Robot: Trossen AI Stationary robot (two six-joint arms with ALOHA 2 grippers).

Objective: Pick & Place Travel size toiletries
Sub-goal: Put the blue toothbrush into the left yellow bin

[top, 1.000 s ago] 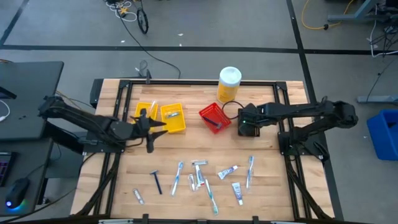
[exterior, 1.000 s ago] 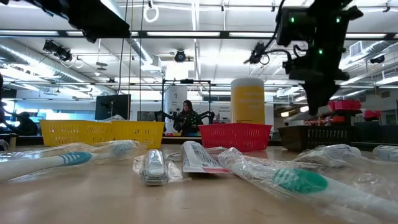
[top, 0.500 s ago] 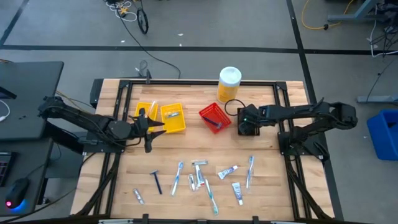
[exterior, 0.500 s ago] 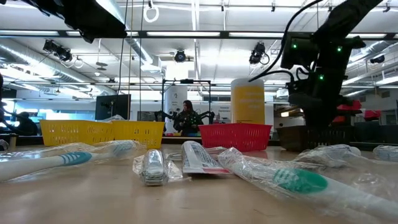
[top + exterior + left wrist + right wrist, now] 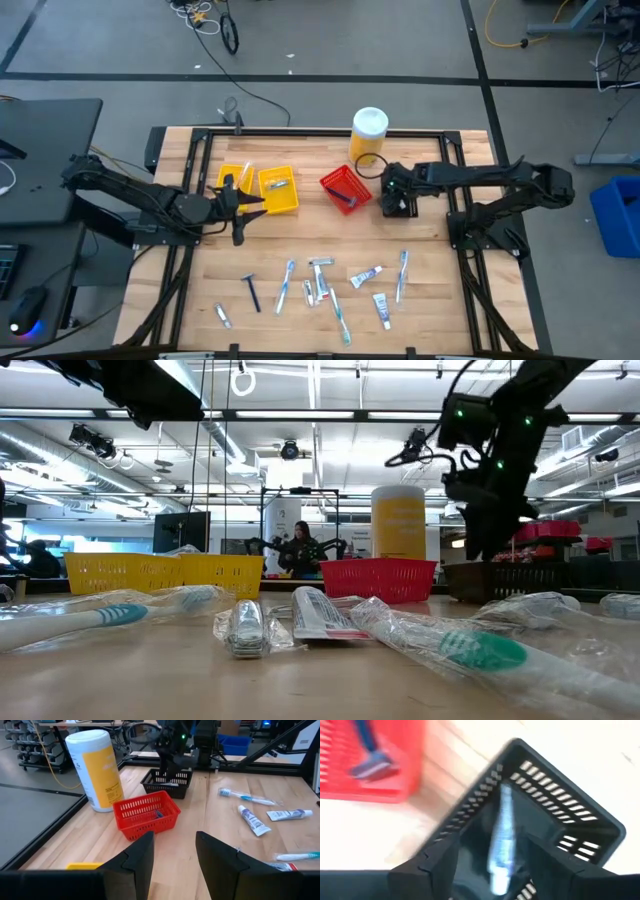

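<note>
Several toiletries lie flat near the table's near edge: a dark-handled razor (image 5: 251, 291), toothbrushes (image 5: 402, 273), white tubes (image 5: 367, 275) and a small packet (image 5: 222, 316). My right gripper (image 5: 392, 190) hangs open over the black bin (image 5: 403, 205). In the right wrist view its fingers (image 5: 437, 862) stand above a pale slim item (image 5: 501, 827) lying on the bin's floor. A razor (image 5: 370, 767) lies in the red bin (image 5: 345, 190). My left gripper (image 5: 250, 205) waits open beside the yellow bins (image 5: 278, 190).
A tall yellow canister with a white lid (image 5: 368, 135) stands at the far edge behind the red bin. Two yellow bins sit side by side left of centre. Bare wood lies between the bins and the row of toiletries. A person shows far off in the room (image 5: 300, 548).
My right gripper dipped down over the black bin, then rose again and shifted a little toward the red bin. The left arm kept still.
</note>
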